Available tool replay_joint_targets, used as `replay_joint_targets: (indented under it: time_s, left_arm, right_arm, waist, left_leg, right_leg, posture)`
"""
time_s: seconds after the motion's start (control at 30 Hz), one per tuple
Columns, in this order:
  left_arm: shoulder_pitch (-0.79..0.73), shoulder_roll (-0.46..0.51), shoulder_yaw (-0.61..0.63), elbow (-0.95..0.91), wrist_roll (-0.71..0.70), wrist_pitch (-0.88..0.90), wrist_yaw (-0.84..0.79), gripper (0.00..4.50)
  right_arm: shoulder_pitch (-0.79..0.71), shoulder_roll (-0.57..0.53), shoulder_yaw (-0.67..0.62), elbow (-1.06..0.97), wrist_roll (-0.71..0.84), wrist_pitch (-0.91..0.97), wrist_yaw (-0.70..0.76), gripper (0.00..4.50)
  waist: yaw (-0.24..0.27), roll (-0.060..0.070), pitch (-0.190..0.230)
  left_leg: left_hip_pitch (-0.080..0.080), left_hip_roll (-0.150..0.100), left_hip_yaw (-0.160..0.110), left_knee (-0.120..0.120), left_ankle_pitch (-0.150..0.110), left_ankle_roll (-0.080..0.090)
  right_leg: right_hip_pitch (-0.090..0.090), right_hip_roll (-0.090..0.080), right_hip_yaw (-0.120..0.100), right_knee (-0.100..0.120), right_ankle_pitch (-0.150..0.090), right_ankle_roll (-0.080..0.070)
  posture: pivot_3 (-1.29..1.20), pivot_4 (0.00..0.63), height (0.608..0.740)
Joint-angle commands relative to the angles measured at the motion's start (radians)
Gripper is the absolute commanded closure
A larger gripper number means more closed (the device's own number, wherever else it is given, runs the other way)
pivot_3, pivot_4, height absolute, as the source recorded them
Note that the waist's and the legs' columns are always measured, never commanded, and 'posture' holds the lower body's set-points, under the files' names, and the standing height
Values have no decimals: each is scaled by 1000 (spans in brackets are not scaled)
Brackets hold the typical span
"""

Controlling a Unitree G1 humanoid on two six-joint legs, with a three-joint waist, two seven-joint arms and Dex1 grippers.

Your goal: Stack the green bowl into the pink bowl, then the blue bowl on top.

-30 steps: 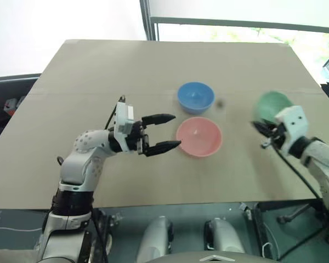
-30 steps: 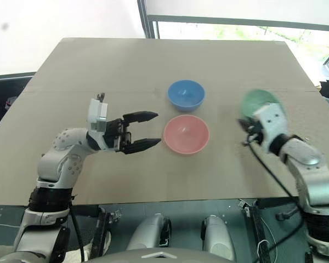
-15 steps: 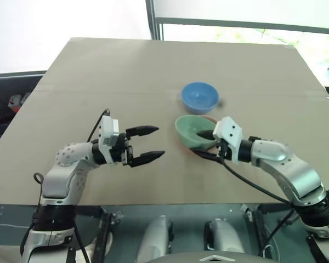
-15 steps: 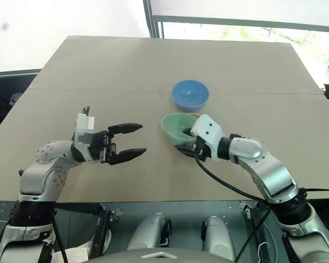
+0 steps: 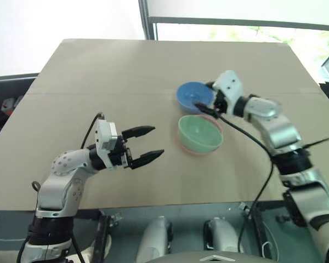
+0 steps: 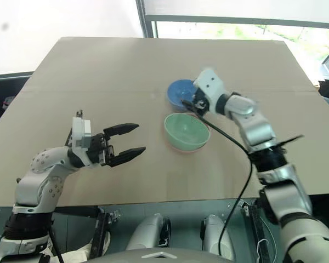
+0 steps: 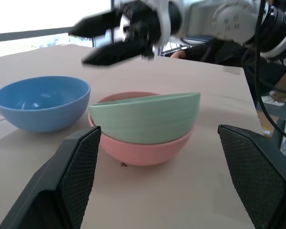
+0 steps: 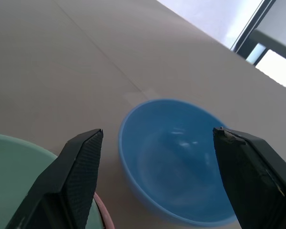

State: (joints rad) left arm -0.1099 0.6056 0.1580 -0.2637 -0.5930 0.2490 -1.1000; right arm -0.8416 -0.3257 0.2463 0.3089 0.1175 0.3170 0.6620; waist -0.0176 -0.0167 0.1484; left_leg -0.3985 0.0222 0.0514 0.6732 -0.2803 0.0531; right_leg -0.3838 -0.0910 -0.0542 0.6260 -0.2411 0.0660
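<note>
So green bowl (image 5: 200, 133) sits nested in pink bowl (image 7: 142, 150) (slightly tilted), blue bowl (image 5: 194, 97) just behind on the table (image 5: 98, 71). Right gripper (image 5: 206, 106) spread, empty, over blue bowl's rim. Left gripper (image 5: 146, 144) spread, empty, well apart.

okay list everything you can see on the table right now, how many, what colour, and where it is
green bowl: one, pale mint green, nested slightly tilted in the pink bowl near the table's middle.
pink bowl: one, salmon pink, on the table under the green bowl.
blue bowl: one, bright blue, on the table just beyond the stacked pair, apart from it.
table: one, tan, under all three bowls.
left gripper: one, black fingers, open, hovering left of the stacked bowls and pointing at them.
right gripper: one, black fingers, open, over the near right rim of the blue bowl.
</note>
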Motion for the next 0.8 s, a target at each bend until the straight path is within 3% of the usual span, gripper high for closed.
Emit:
replay_joint_targets:
  time_s: [0.03, 0.2, 0.4, 0.57, 0.77, 0.8]
  left_arm:
    - [47, 1, 34, -90, -23, -5, 43, 354]
    - [98, -1, 48, -151, -25, -1, 89, 354]
    - [134, 3, 71, -194, -30, -1, 129, 354]
    - [160, 3, 72, -217, -29, -7, 146, 354]
    - [171, -2, 64, -226, -23, -17, 169, 354]
    - [168, -4, 58, -226, -22, -19, 171, 354]
  right_arm:
    - [-128, 117, -20, 151, -7, -49, -31, 651]
    - [-221, 220, -14, 383, -49, -79, -49, 651]
    - [-311, 268, -3, 648, -127, -168, -67, 651]
    - [-366, 281, -14, 791, -169, -239, -93, 1999]
    - [-422, 277, -16, 843, -212, -315, -104, 4410]
    - [-426, 272, -17, 841, -217, -324, -107, 4410]
  waist:
    - [-8, 0, 0]
    - [-11, 0, 0]
    - [-14, 1, 0]
    - [-23, 1, 0]
    - [-24, 1, 1]
    - [-24, 1, 1]
  left_leg:
    - [0, 0, 0, -2, 0, -1]
    - [-1, 0, -2, -5, 1, -3]
    - [0, 0, -2, -4, 2, -4]
    - [1, 0, -2, -5, 3, -6]
    - [0, 0, -2, -6, 3, -6]
    - [0, 0, -2, -6, 3, -6]
  right_leg:
    - [-1, 0, 0, 0, 0, 0]
    - [-2, 0, -2, -1, 0, 0]
    - [-1, 0, -1, 0, 0, 0]
    - [-1, 2, -1, 0, 0, -1]
    - [-2, 2, -1, 0, 0, -1]
    - [-2, 2, -1, 0, 0, -1]
  posture:
    - [0, 150, 740]
    - [0, 150, 740]
    - [0, 150, 740]
    - [0, 150, 740]
    - [0, 150, 740]
    - [0, 150, 740]
